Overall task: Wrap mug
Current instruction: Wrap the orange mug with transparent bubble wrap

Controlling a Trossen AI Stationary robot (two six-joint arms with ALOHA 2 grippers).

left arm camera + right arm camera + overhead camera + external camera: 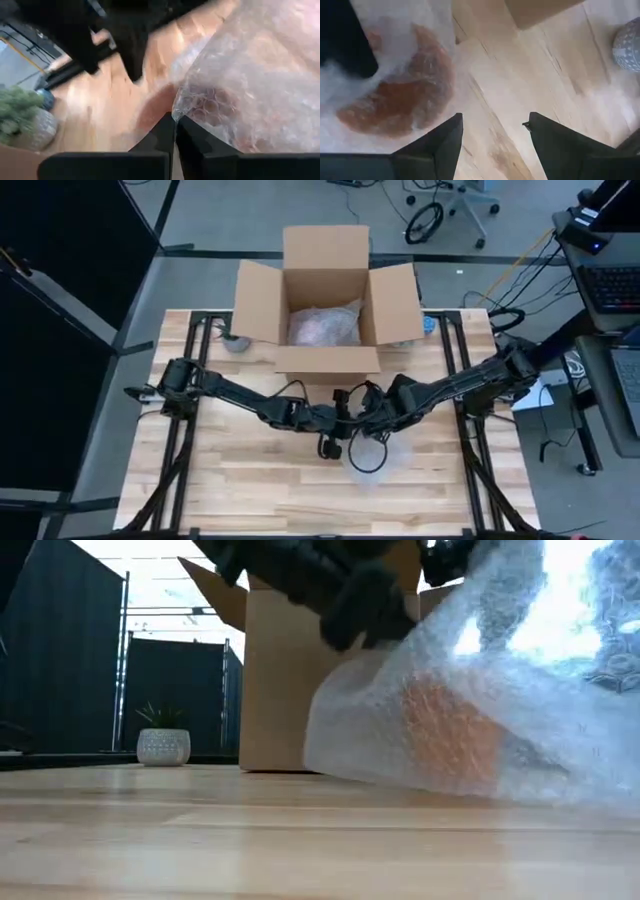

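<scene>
From above, both dark arms reach toward the middle of the wooden surface (250, 490), just in front of an open cardboard box (327, 300) that holds a crumpled pale bundle. The left tool (332, 442) and the right tool (362, 412) meet over a clear sheet of bubble wrap (372, 458); the mug inside it does not show clearly from here. A small grey pot (236, 342) stands beside the box's left flap.

At surface height, the bubble wrap (480, 700) billows up in a cloudy, glinting mound, and the mug (450, 735) appears through it as a blurred orange block resting low on the surface, right of the box (285, 690). A dark tool hangs above the wrap's upper edge. Farther off to the left stands the grey pot with a green plant (163, 735).

In the left wrist view, the left tool's fingers (165, 137) are pressed together, pinching an edge of the bubble wrap (250, 85), whose round cells show plainly. A reddish-orange blur lies under the film just beside them.

In the right wrist view, the right tool (492, 135) stands wide apart, holding nothing, above bare wood. The mug (402, 95) shows to one side as a curved orange shape veiled by whitish wrap.
</scene>
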